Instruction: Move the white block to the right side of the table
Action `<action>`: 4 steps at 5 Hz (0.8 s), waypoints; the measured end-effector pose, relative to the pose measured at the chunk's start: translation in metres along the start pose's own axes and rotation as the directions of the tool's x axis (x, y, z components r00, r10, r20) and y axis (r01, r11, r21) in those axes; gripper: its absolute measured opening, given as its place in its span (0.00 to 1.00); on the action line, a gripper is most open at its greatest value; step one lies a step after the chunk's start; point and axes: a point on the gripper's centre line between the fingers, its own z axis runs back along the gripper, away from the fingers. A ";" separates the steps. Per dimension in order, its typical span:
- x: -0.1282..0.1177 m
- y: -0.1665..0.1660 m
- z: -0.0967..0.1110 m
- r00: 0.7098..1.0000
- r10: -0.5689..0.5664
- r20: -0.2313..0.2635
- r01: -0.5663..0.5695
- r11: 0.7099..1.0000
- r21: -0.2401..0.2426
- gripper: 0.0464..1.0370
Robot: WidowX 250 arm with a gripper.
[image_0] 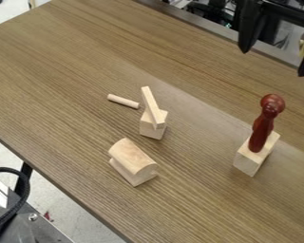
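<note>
My gripper point(275, 60) hangs at the top right, open, its two fingers wide apart with nothing between them. Several pale wooden blocks could be the white block; I cannot tell which. A small block point(153, 131) stands mid-table with a thin slat point(152, 107) tilted against or on it. Lower down, a round-topped block point(133, 155) rests on a flat-sided block point(133, 177). On the right, another pale block point(248, 162) has a dark red turned wooden piece point(262, 128) upright on top. The gripper is above and beyond all of them.
A short pale rod point(123, 101) lies left of the thin slat on the wooden table point(72, 95). The table's near edge runs diagonally across the lower left, with a black cable point(27, 190) beyond it. Dark equipment point(212, 12) stands past the far edge.
</note>
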 end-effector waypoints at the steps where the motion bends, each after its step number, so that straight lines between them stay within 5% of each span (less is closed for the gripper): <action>1: -0.002 0.000 -0.010 0.999 0.002 -0.034 -0.002 1.000 0.011 0.96; 2: -0.016 0.018 -0.031 0.995 0.065 -0.074 -0.065 0.998 0.002 0.96; 4: -0.039 0.069 -0.061 0.956 0.285 -0.074 -0.287 0.958 -0.021 0.96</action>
